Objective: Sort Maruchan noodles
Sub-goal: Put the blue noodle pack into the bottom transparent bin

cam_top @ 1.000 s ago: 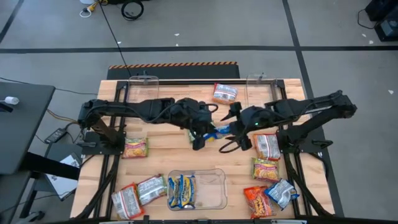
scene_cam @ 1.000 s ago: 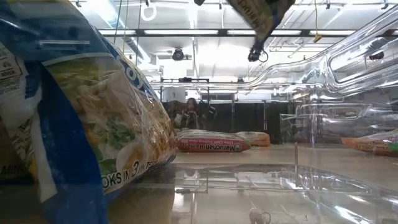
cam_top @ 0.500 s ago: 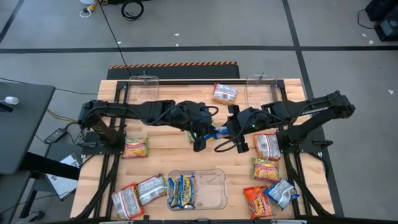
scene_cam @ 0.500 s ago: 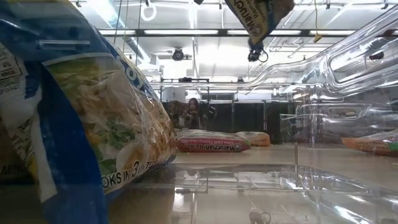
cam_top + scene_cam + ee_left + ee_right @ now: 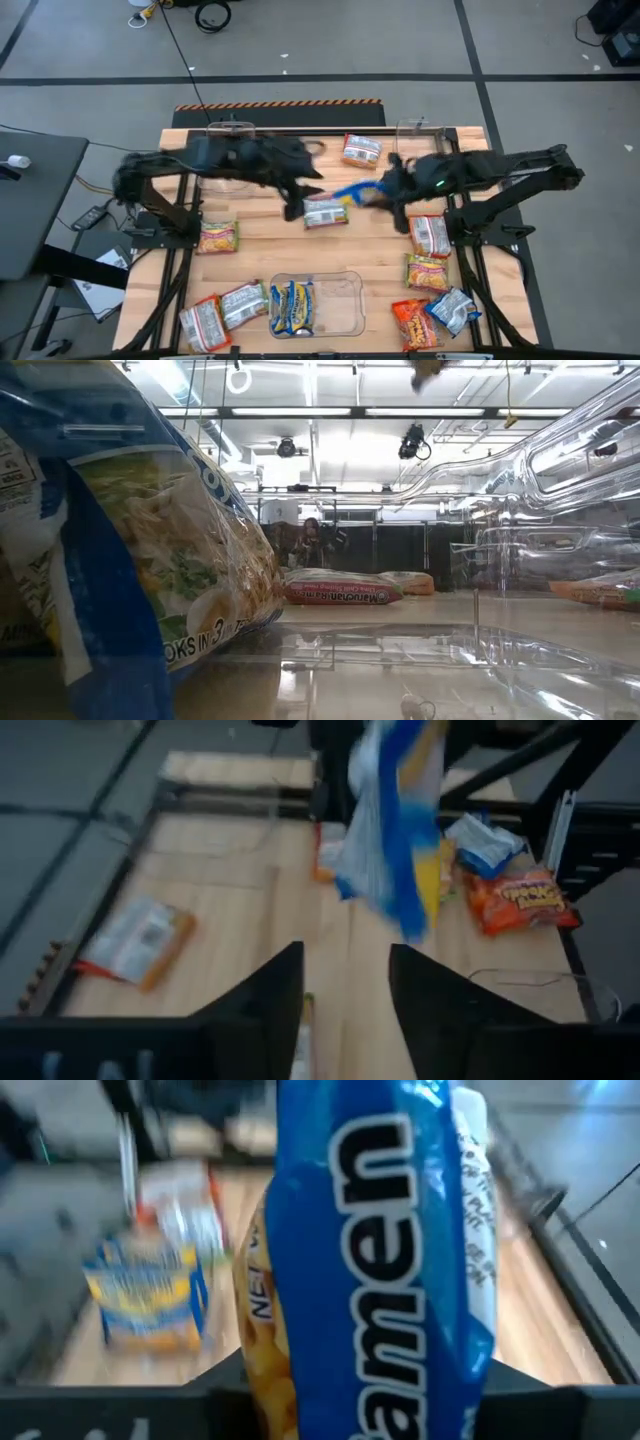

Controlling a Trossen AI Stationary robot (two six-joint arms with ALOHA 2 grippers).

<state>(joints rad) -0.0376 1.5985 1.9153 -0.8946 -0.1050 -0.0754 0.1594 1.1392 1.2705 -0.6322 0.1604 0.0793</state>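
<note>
Your right gripper (image 5: 385,195) is clamped on the blue packet (image 5: 380,1270), which hangs between its fingers, probably a mid-air handoff. Left gripper (image 5: 345,990) stands parted and empty, packet just beyond its tips.

The blue packet (image 5: 380,1260) reads "amen"; a red packet (image 5: 335,595) seemingly "Maruchan".

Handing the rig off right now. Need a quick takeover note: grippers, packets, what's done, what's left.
Left gripper: open, empty, above mid-table.
Right gripper: shut on a blue packet, held in the air.
Done: one blue-and-yellow packet lies in the clear bin.
Left: place the held packet, then sort about nine loose ones, such as the silvery packet mid-table.
</note>
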